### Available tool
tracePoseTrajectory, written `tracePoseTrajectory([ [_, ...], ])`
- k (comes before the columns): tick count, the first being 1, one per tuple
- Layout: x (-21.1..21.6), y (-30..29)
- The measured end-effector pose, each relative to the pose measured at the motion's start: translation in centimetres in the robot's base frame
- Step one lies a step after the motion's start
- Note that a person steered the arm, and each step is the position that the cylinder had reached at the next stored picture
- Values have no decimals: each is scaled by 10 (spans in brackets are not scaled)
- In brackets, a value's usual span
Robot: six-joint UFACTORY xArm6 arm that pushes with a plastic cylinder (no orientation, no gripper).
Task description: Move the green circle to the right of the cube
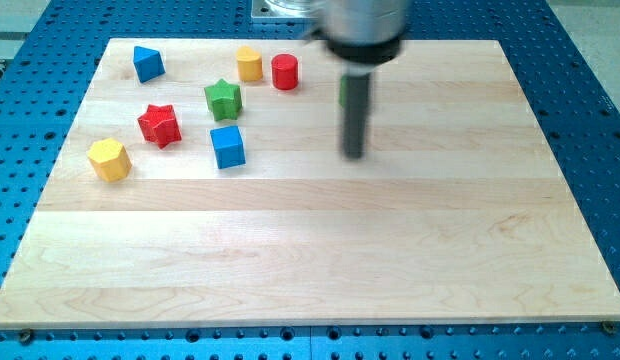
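My tip (pixel 354 155) moves over the wooden board, right of the centre-top group of blocks. A thin green sliver (pixel 342 92) shows at the rod's left edge; it looks like the green circle, mostly hidden behind the rod. The blue cube (pixel 228 146) sits well to the view's left of my tip, apart from it.
A green star (pixel 222 99) lies just above the cube. A red star (pixel 159 125) and a yellow hexagon (pixel 108 159) lie to its left. A blue block (pixel 147 63), a yellow block (pixel 249 64) and a red cylinder (pixel 284 72) stand near the top edge.
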State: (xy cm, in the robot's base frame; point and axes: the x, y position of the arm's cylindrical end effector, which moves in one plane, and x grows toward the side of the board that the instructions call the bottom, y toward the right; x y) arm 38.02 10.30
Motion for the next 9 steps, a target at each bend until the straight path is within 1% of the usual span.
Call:
tracePoseTrajectory([
  [1, -85, 63],
  [2, -109, -19],
  [3, -38, -74],
  [4, -6, -70],
  [5, -45, -36],
  [6, -18, 17],
  [8, -5, -93],
  [9, -1, 4],
])
